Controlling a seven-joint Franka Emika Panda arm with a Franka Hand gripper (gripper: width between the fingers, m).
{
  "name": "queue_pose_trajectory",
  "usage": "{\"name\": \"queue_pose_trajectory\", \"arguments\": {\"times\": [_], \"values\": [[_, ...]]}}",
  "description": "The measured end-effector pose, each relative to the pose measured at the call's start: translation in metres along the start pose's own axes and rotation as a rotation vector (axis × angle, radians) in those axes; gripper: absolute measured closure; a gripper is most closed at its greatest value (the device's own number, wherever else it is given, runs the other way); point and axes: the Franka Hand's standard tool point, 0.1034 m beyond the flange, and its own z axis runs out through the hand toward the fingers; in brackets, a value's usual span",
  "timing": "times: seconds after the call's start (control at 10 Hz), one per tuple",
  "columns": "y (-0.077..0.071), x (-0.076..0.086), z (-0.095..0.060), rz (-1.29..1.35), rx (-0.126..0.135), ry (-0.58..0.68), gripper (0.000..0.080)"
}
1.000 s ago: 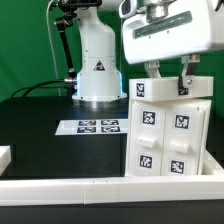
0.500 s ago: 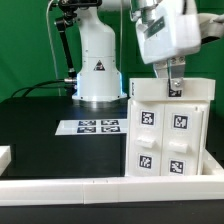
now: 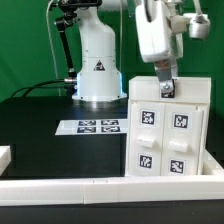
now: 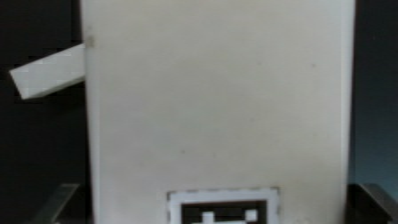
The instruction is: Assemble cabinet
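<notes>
The cabinet stands upright at the exterior view's right, a tall white body with four tags on its front. My gripper comes down from above onto its top piece, turned edge-on, so only one finger shows over a tag there. In the wrist view a white panel of the cabinet with one tag at its near end fills the space between the fingers. The dark fingertips sit tight against both of its sides. The gripper is shut on this top part.
The marker board lies on the black table left of the cabinet. The arm's white base stands behind it. A white rail runs along the front edge and a small white part sits at the left. A tilted white piece shows beside the panel.
The gripper has turned about an eighth of a turn over the cabinet top, from both fingers showing side by side to edge-on. The tags on the top strip changed with it; the cabinet body stayed put.
</notes>
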Motion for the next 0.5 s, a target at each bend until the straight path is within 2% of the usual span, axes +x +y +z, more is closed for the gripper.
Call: {"name": "queue_pose_trajectory", "arguments": {"times": [0.2, 0.3, 0.4, 0.5], "values": [[0.0, -0.002, 0.0, 0.0, 0.002, -0.005, 0.024], [0.0, -0.004, -0.004, -0.042, 0.002, -0.01, 0.0059], [-0.002, -0.007, -0.011, -0.062, 0.012, -0.019, 0.0018], [-0.003, -0.01, -0.017, -0.076, 0.021, -0.03, 0.0018]]}}
